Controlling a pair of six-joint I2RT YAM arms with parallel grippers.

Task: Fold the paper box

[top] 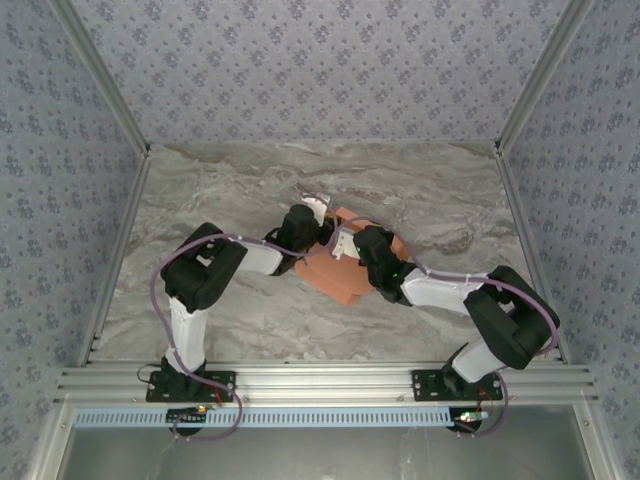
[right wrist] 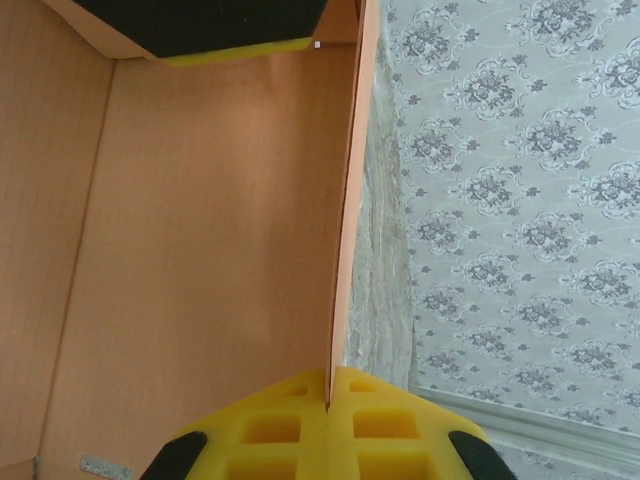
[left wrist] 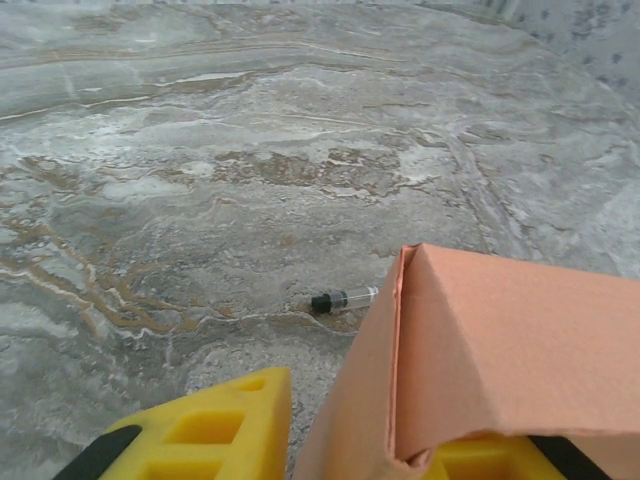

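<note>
Paper box (top: 335,282) sits mid-counter (top: 250,190): salmon-orange card, partly formed, with both arms reaching in over it from either side. Left fingers (top: 320,226) are at its far-left corner. Right fingers (top: 346,244) are on its upper edge near the middle, close to the left ones. Right wrist view: right fingers (right wrist: 336,392) are pressed tight together on the thin edge of one upright card panel, and that edge runs straight up from the pinch. Box interior (right wrist: 200,250) opens to the left of the panel, with a fold line down its far left side. A black-and-yellow pad (right wrist: 215,25) shows at the top behind a card flap; can't tell whose it is. Right of the panel are a strip of counter and the floral wallpaper wall (right wrist: 520,200). Left wrist view: one yellow finger (left wrist: 215,425) is bare at lower left. The other (left wrist: 490,455) is mostly hidden under a folded card ridge (left wrist: 500,340) that lies between the two. Gap is narrow and the bare finger is just beside the card's lower edge; can't tell whether it touches or clamps. Small clear tube (left wrist: 343,298) with a black end lies on the counter just beyond the card's corner.
</note>
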